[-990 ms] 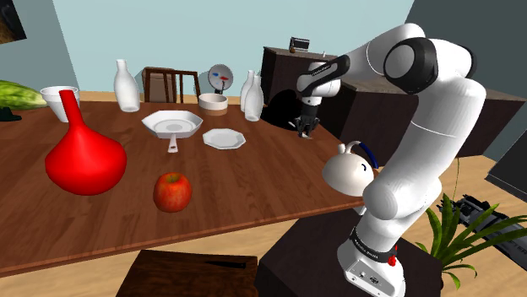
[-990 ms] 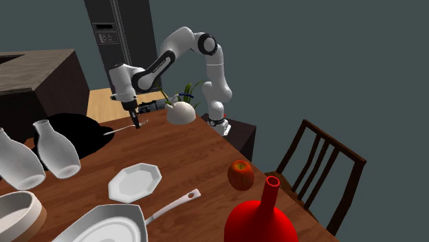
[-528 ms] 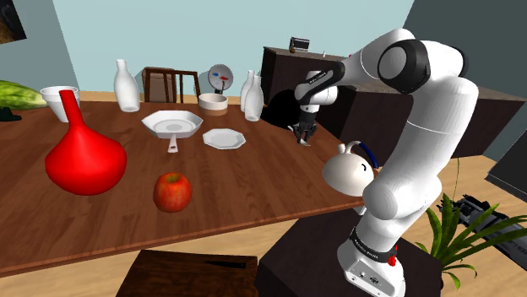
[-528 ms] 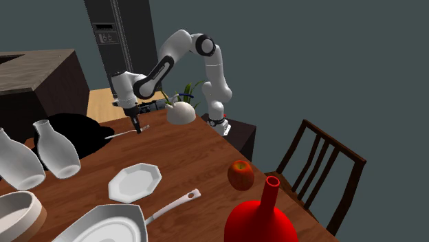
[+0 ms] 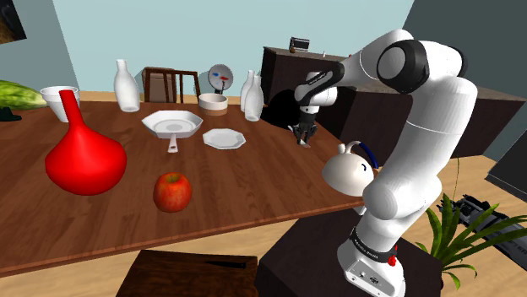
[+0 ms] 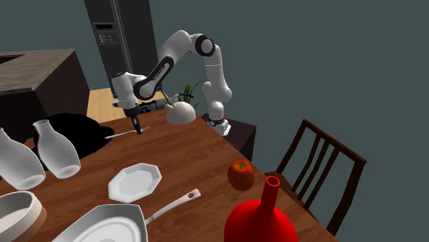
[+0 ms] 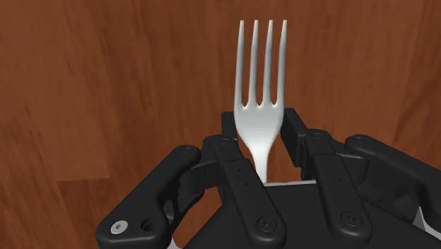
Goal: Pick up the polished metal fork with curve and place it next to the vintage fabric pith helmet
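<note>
Gripper point(image 7: 261, 126) first: its two black fingers point(image 7: 294, 129) are pinching the fork point(image 7: 262, 67) by the wide base of its head, one finger on each side. I can see this well from the wrist view. The fork is shiny and grey, with four long prongs that stick out past the fingers. Under it I see the brown wood of the table point(image 7: 106, 85).

From the second exterior view, I see the gripper point(image 6: 139, 128) hanging low over the table point(image 6: 185, 155), near its far end. The fork point(image 6: 121, 133) sticks out sideways from the fingers, nearly flat, and its handle points toward the black helmet point(image 6: 72, 133). The handle's end is just beside the helmet's brim. I cannot tell if the fork touches the wood or floats a bit above it.

From the shoulder view, the gripper point(image 5: 304, 135) points down, and the helmet point(image 5: 283, 108) is a black shape just behind it. A round white teapot point(image 5: 348, 173) sits at the table corner close to the stand.

Other things are on the table too. Two white bottles point(image 6: 55, 151) stand just beside the helmet. A white plate point(image 6: 135, 181) and a white pan point(image 6: 110, 227) lie past them, apart from the fork. A red apple point(image 6: 240, 174) and a big red vase point(image 6: 265, 220) are well apart from the gripper, near a dark wooden chair point(image 6: 323, 172).
</note>
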### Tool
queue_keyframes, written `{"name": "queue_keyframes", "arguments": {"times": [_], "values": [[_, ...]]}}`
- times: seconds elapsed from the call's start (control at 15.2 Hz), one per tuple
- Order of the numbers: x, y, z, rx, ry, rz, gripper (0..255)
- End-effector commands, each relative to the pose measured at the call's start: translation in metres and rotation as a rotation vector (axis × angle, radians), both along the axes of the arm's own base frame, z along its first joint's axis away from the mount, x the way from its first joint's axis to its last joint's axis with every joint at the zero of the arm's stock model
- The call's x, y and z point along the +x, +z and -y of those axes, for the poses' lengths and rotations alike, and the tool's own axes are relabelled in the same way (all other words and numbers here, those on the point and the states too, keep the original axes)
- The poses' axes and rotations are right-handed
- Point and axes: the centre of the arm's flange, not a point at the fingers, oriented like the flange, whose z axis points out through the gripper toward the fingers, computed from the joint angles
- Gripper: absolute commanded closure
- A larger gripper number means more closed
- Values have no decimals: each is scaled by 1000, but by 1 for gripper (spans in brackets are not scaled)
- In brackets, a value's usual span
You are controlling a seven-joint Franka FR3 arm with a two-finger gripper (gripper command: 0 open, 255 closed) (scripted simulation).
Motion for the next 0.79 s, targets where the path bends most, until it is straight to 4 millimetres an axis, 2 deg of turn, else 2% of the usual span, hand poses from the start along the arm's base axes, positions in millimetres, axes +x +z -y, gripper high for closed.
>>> {"name": "queue_keyframes", "arguments": {"times": [0.0,0.33,0.59,0.73], "values": [[0,0,0,0,0,0,0],[0,0,0,0,0,0,0],[3,50,1,0,0,0,0],[3,50,1,0,0,0,0]]}}
